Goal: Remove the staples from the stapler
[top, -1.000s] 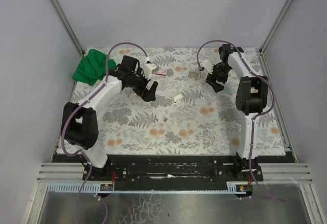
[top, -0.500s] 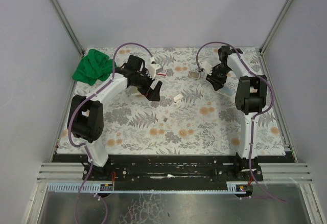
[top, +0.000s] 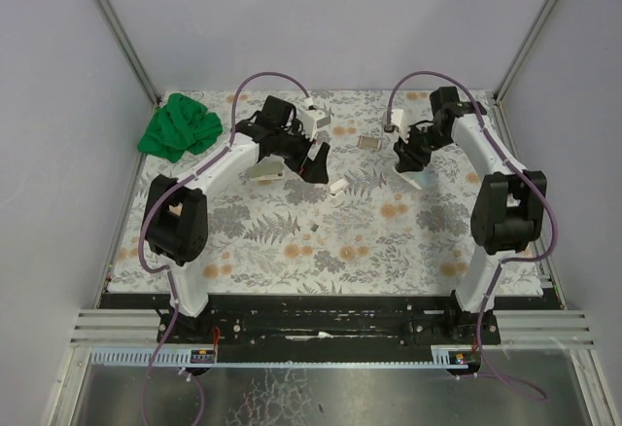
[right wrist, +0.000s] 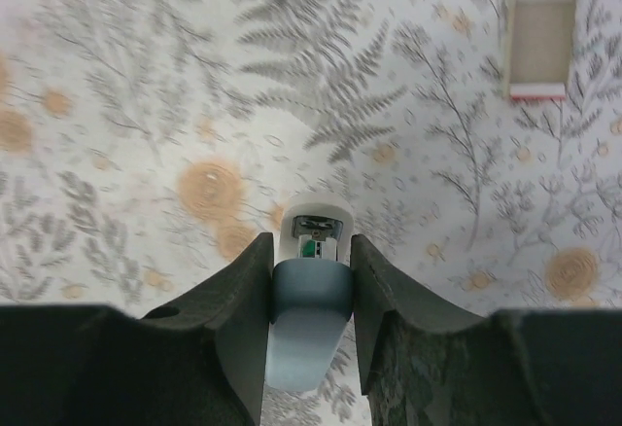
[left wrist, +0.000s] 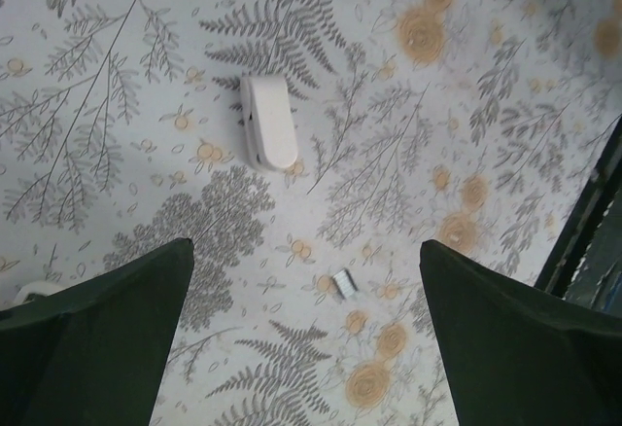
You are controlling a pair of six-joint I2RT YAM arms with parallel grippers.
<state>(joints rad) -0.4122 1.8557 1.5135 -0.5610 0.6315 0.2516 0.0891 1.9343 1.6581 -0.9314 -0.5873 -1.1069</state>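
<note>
My right gripper is shut on a blue-and-white stapler, both fingers pressing its sides; its metal mouth faces the cloth below. From above, this gripper hangs at the back right with the stapler's pale end showing under it. The staples, a tiny silvery strip, lie loose on the floral cloth between my left gripper's wide-open fingers. My left gripper hovers open and empty behind a small white stapler, with the staples nearer the front. The white stapler lies flat.
A small red-and-white box lies at the back, between the arms; the box also shows in the right wrist view. A green cloth is bunched in the back left corner. A pale object lies under the left arm.
The right gripper's jaws have closed on the blue-and-white stapler, and that arm has shifted right. The left arm has swung right toward the white stapler, still open.
</note>
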